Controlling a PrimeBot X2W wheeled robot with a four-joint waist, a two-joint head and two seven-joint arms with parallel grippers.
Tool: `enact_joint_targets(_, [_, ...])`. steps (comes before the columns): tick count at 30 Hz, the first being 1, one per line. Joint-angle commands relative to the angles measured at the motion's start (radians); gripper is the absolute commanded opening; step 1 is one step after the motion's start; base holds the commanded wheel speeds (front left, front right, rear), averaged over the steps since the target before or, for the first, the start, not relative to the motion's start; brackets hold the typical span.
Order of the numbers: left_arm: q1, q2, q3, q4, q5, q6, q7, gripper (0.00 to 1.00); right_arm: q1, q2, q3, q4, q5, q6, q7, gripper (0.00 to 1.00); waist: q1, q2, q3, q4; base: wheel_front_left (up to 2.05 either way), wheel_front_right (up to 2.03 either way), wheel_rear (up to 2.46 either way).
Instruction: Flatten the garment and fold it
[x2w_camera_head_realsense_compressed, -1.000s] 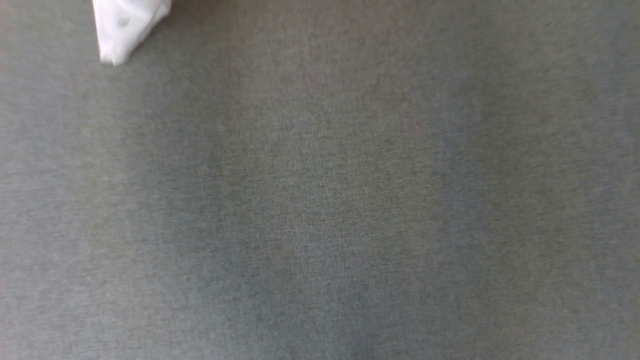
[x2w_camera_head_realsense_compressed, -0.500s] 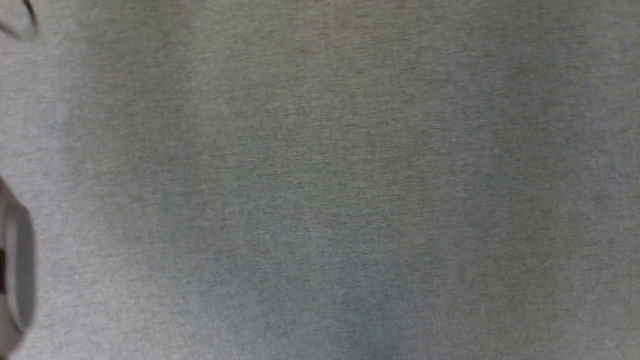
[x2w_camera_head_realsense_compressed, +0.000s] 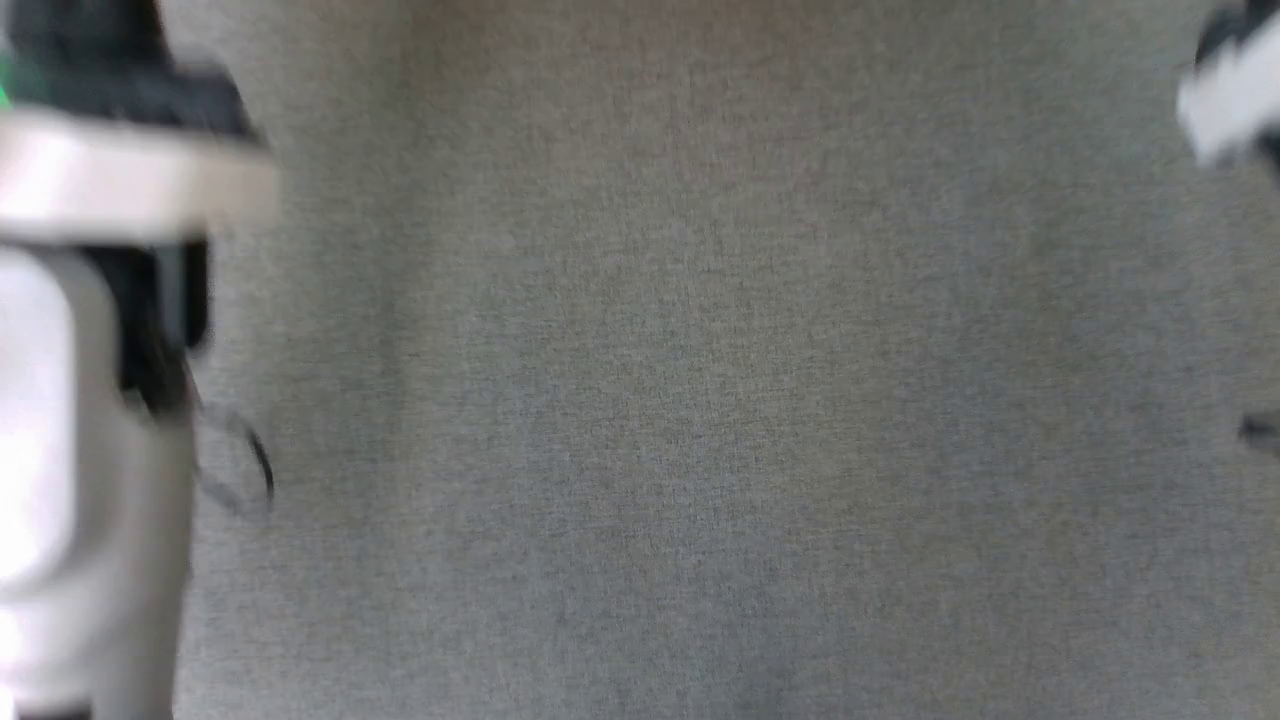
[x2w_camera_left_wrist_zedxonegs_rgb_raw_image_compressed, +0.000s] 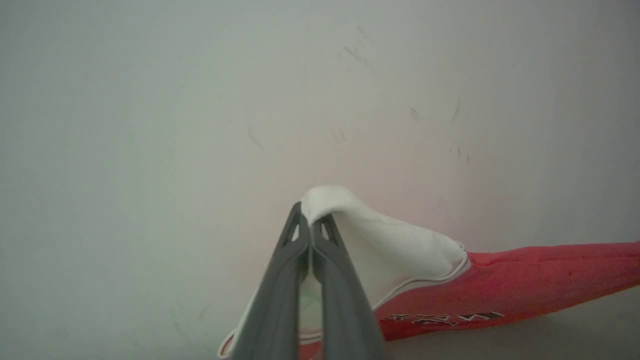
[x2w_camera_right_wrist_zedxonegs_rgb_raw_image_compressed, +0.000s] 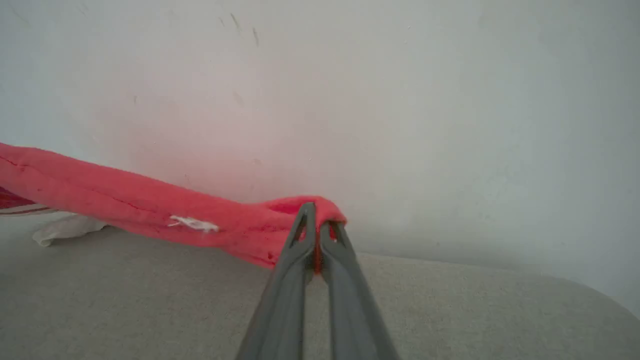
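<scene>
- Left gripper (x2w_camera_left_wrist_zedxonegs_rgb_raw_image_compressed: 311, 220): jaws pinched together on the white sleeve (x2w_camera_left_wrist_zedxonegs_rgb_raw_image_compressed: 400, 250) of the garment (x2w_camera_left_wrist_zedxonegs_rgb_raw_image_compressed: 525, 280), held up off the surface (x2w_camera_right_wrist_zedxonegs_rgb_raw_image_compressed: 150, 310).
- Right gripper (x2w_camera_right_wrist_zedxonegs_rgb_raw_image_compressed: 320, 220): jaws pinched on a red edge of the garment, also above the surface.
- Garment strung between both grippers as a bunched red band; a white bit hangs down to the surface below it.
- Progress: early, I'd say. Not flat, no fold made. Left to do: spread it on the surface, smooth it, then fold.
- Room: head view shows a wide bare stretch of surface, with the blurred left arm (x2w_camera_head_realsense_compressed: 60, 400) at its left side.
- Edges: the wall (x2w_camera_left_wrist_zedxonegs_rgb_raw_image_compressed: 200, 100) rises right behind the surface, so there is little room that way; the surface's rounded edge shows past the right gripper.
</scene>
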Motion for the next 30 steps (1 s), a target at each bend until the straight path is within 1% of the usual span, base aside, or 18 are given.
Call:
enact_joint_targets(1, [0.079,-0.004,0.002,-0.045,-0.008,0.015,0.007,0.0,0.079,-0.002,-0.021,-0.042,0.007,-0.001,0.006,0.0,0.0003,0.0,-0.075,0.01,0.0,0.0,0.0])
enact_joint_targets(6, [0.32,-0.008,-0.014,-0.155,-0.014,0.047,0.034,0.0,0.291,0.036,-0.073,-0.151,0.016,-0.001,0.022,0.0,0.0003,0.0,-0.133,0.005,0.0,0.0,0.0])
enact_joint_targets(10, [0.482,-0.008,-0.028,-0.179,-0.025,0.062,0.058,0.0,0.42,0.076,-0.091,-0.19,0.022,-0.001,0.018,0.0,0.0003,0.0,-0.173,-0.003,0.0,0.0,0.0])
enact_joint_targets(13, [0.59,0.004,-0.052,-0.167,-0.032,0.059,0.097,0.0,0.507,0.1,-0.108,-0.193,0.037,-0.001,0.015,0.0,0.0003,0.0,-0.206,-0.004,0.0,0.0,0.0])
enact_joint_targets(15, [0.659,0.018,-0.075,-0.15,-0.045,0.048,0.144,0.0,0.568,0.106,-0.116,-0.192,0.041,-0.001,0.019,0.0,0.0003,0.0,-0.229,-0.005,0.0,0.0,0.0])
enact_joint_targets(18, [0.745,0.031,-0.092,-0.127,-0.078,0.041,0.212,0.0,0.658,0.105,-0.125,-0.184,0.046,-0.001,0.037,0.0,0.0003,0.0,-0.266,-0.004,0.0,0.0,0.0])
enact_joint_targets(25, [0.893,0.05,-0.137,-0.112,-0.164,0.024,0.374,0.0,0.834,0.065,-0.12,-0.19,0.084,-0.001,0.121,0.0,0.0003,0.0,-0.346,-0.003,0.0,0.0,0.0])
enact_joint_targets(30, [0.981,0.058,-0.169,-0.137,-0.227,0.029,0.5,0.0,0.941,0.037,-0.12,-0.201,0.105,-0.001,0.202,0.0,0.0003,0.0,-0.394,0.001,0.0,0.0,0.0])
